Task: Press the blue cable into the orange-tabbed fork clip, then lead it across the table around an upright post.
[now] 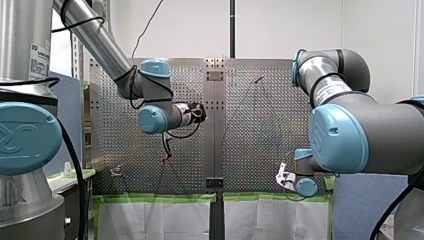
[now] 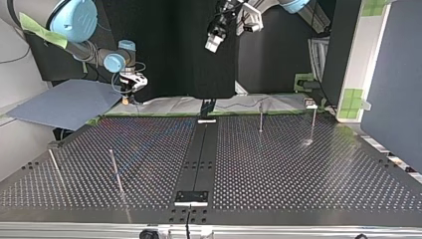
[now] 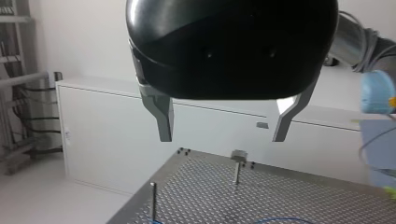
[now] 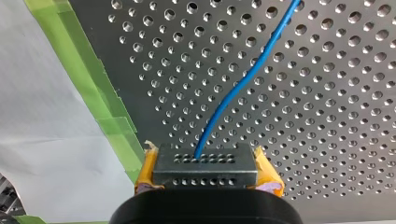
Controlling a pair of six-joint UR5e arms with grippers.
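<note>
The blue cable point(image 4: 247, 79) runs over the perforated table point(image 4: 327, 116) and ends between the yellow pads of my right gripper point(image 4: 205, 161), which is shut on it close to the table's taped edge. That gripper point(image 2: 130, 92) sits low at the far left of the top view. My left gripper point(image 3: 223, 137) hangs high over the table, its metal fingers point(image 3: 161, 119) open and empty. Below it stand two upright posts point(image 3: 152, 198), with a bit of blue cable point(image 3: 275, 220) beside them. A small fixture point(image 2: 310, 103) stands at the far right edge; I cannot tell whether it is the clip.
Thin upright posts point(image 2: 261, 117) point(image 2: 115, 169) stand on both halves of the table in the top view. Green tape point(image 4: 93, 93) and white sheeting line the edge by my right gripper. A dark centre strip point(image 2: 199, 154) splits the table.
</note>
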